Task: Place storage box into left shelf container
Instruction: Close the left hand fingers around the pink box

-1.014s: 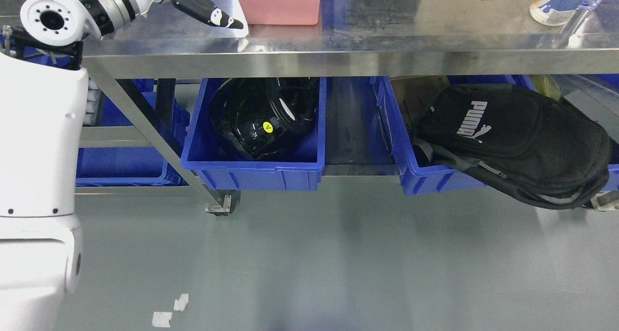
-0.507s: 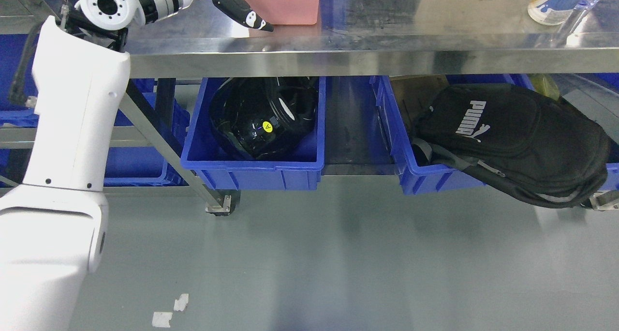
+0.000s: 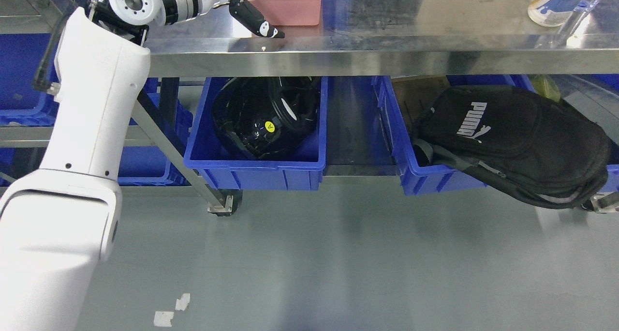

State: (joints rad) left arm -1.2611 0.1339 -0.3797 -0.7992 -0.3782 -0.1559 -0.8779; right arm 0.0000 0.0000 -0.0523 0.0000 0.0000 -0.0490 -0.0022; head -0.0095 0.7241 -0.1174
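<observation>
Steel table [image 3: 387, 55]; left hand [image 3: 263, 4] at pink storage box [image 3: 300, 9], both cropped; grip unclear.

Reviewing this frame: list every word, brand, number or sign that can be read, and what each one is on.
"PUMA", in white letters beside a leaping-cat logo, turned sideways, on the black backpack.
A yellow round sticker with a dark triangular mark on the black helmet; too small to read.
Blue print on the white can at the table's far right; blurred, unreadable.
No other text is legible.
</observation>
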